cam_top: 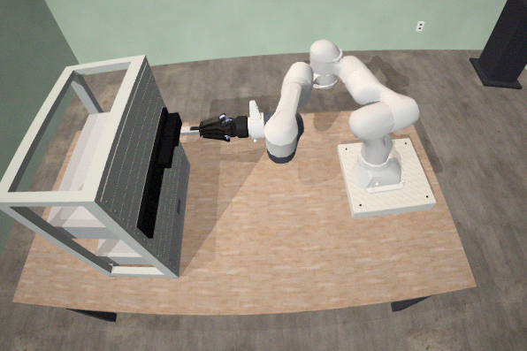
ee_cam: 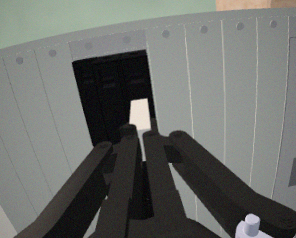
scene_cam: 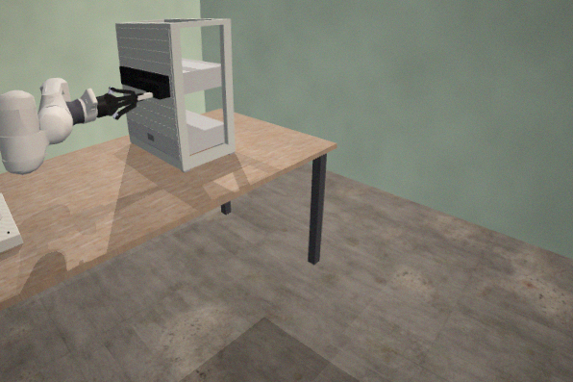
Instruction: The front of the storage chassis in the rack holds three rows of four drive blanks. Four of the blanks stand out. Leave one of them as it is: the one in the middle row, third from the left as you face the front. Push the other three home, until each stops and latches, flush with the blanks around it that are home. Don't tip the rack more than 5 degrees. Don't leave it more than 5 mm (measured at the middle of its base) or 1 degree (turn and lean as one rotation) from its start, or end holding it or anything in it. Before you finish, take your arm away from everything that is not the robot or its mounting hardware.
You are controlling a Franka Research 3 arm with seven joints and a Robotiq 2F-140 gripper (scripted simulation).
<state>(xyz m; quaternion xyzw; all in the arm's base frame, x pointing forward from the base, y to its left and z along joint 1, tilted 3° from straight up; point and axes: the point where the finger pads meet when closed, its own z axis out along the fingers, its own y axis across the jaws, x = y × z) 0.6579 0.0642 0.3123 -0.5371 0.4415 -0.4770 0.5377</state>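
Observation:
The rack (cam_top: pixel 44 197) (scene_cam: pixel 175 90) (ee_cam: pixel 225 100) stands at the left end of the table, its front covered with grey panels. The black storage chassis (cam_top: pixel 152 194) (scene_cam: pixel 139 78) (ee_cam: pixel 100 95) sits in that front. Some of its blanks (cam_top: pixel 173 127) stand out at the far end; I cannot tell the single rows apart. My gripper (cam_top: pixel 186 131) (scene_cam: pixel 146 95) (ee_cam: pixel 141 112) is shut and empty. It reaches out level, and its pale fingertips are at the face of a blank that stands out at the chassis's far end.
The arm's white base plate (cam_top: pixel 389 198) sits on the wooden table (cam_top: pixel 265 260) to the right. A small handle (cam_top: pixel 179 208) shows on the lower grey panel. A dark cabinet (cam_top: pixel 508 39) stands on the floor at the back right.

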